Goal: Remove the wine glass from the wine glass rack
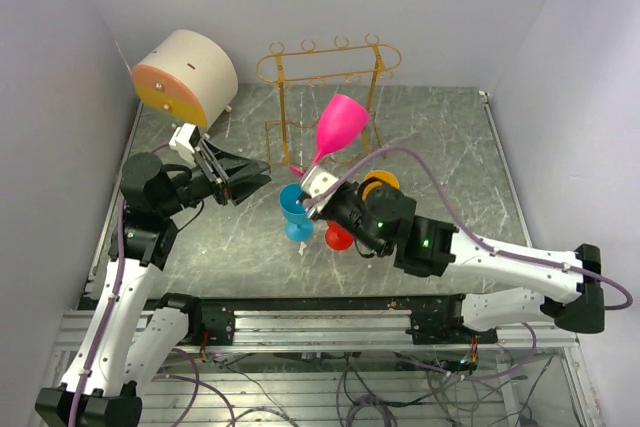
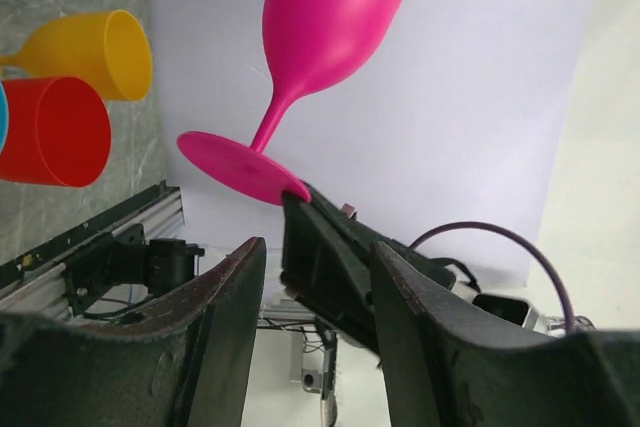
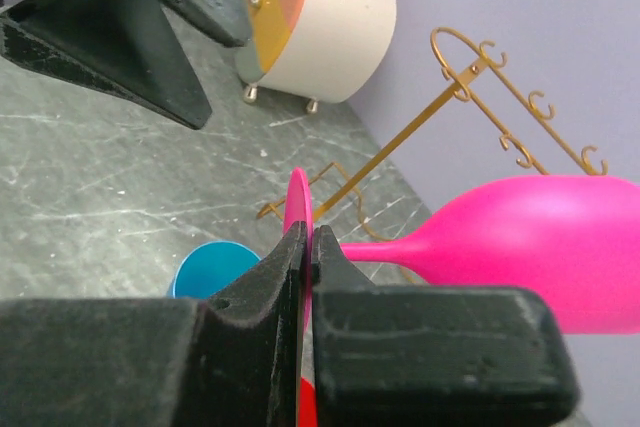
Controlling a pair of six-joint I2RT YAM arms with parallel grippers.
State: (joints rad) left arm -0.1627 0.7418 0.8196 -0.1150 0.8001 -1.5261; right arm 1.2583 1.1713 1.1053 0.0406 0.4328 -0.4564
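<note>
One pink wine glass [image 1: 343,119], foot pinched in right jaws; left jaws spread

A cream round drawer box [image 1: 190,72] with an orange front stands back left on the grey marbled table [image 1: 450,147]. A blue goblet [image 1: 294,205], a red goblet [image 1: 338,237] and an orange-yellow goblet [image 1: 381,184] cluster near its middle.

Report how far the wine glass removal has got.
Done: the pink wine glass is off the wine glass rack, tilted in the air in front of it. In hand: the right gripper is shut on the glass's foot, while the left gripper stands open nearby, holding nothing. Left: the glass is not yet set down, probably the only step remaining.
</note>
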